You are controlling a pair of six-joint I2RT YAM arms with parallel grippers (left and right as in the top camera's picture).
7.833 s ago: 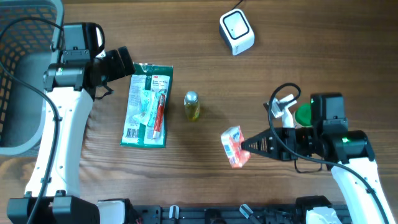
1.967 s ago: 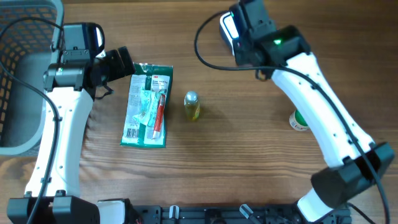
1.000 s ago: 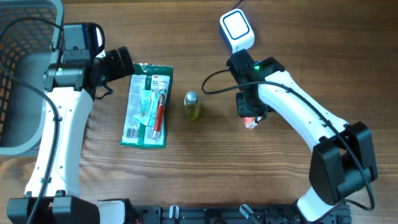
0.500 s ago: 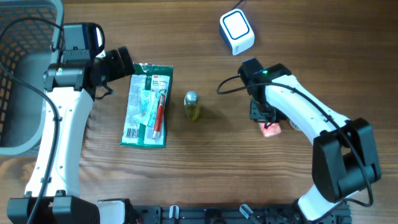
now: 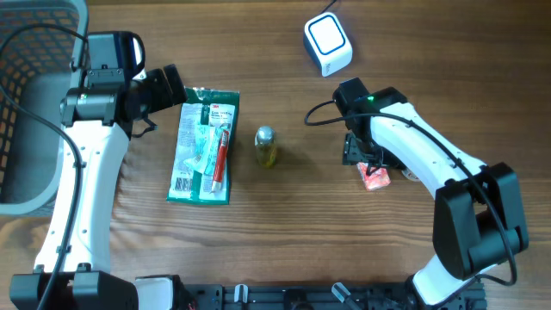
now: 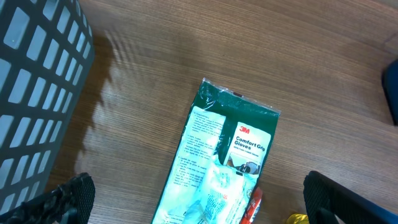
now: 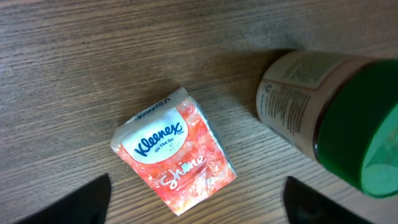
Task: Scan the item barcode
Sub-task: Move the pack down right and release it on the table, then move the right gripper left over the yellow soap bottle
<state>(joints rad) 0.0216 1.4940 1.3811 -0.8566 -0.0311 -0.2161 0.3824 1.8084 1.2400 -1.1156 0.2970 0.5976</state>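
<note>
The item, a red-and-white Kleenex tissue pack, lies flat on the wooden table with its logo side up; no barcode shows. My right gripper hangs just above it, open, its fingers on either side and clear of the pack. From overhead the pack peeks out beside the right arm, well in front of the white scanner at the back. My left gripper stays open and empty over a green pack of gloves.
A green-lidded jar stands right next to the tissue pack. A small yellow bottle sits mid-table beside the glove pack. A grey basket fills the far left.
My right arm carried the tissue pack from near the scanner toward the front right, then the gripper opened and let it go onto the table. The left arm has not moved.
</note>
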